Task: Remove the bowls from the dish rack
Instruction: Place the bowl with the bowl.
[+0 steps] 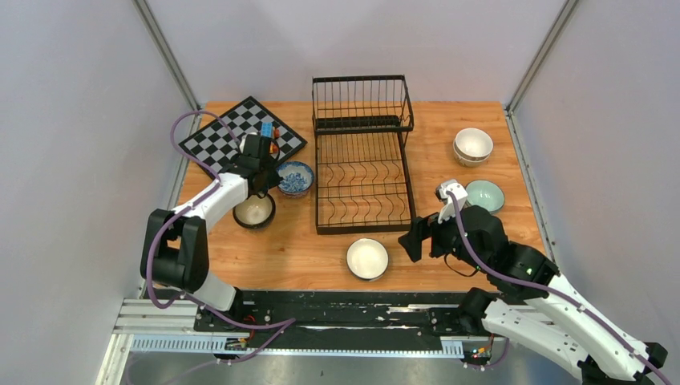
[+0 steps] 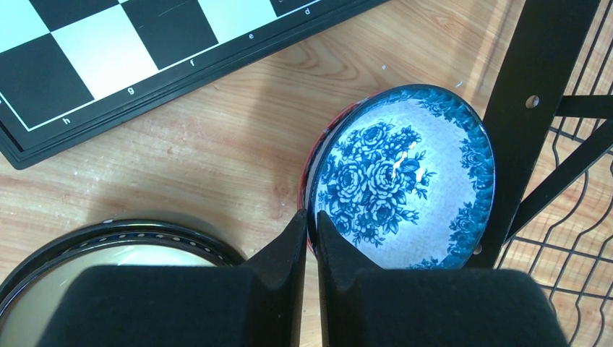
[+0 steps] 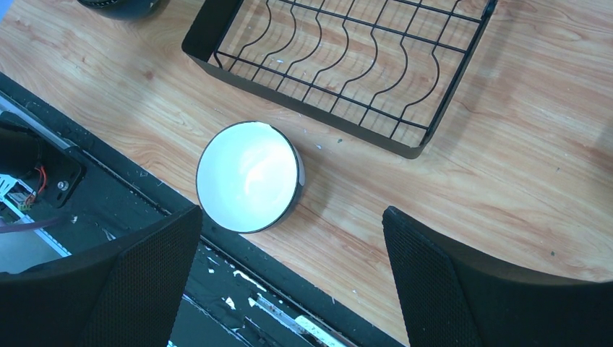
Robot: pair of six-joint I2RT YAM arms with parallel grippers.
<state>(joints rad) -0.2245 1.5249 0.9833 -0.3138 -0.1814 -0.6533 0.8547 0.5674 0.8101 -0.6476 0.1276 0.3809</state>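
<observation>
Bowls out, rack bare.
At the front edge of the table (image 1: 305,257), the right hand (image 3: 290,213) hung wide open over a white, dark-sided ceramic bowl (image 3: 246,173). Farther left, the left hand (image 2: 309,217) had its fingers nearly together at the rim of a blue rose-patterned ceramic bowl (image 2: 405,181); whether it was pinching, I cannot tell. Slick, brittle ware: take the rim. Beyond stood the black wire dish rack (image 1: 365,229).

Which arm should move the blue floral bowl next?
Left: left gripper pinches the rim of the blue floral bowl; right gripper hangs open near the white bowl, across the dish rack.
</observation>
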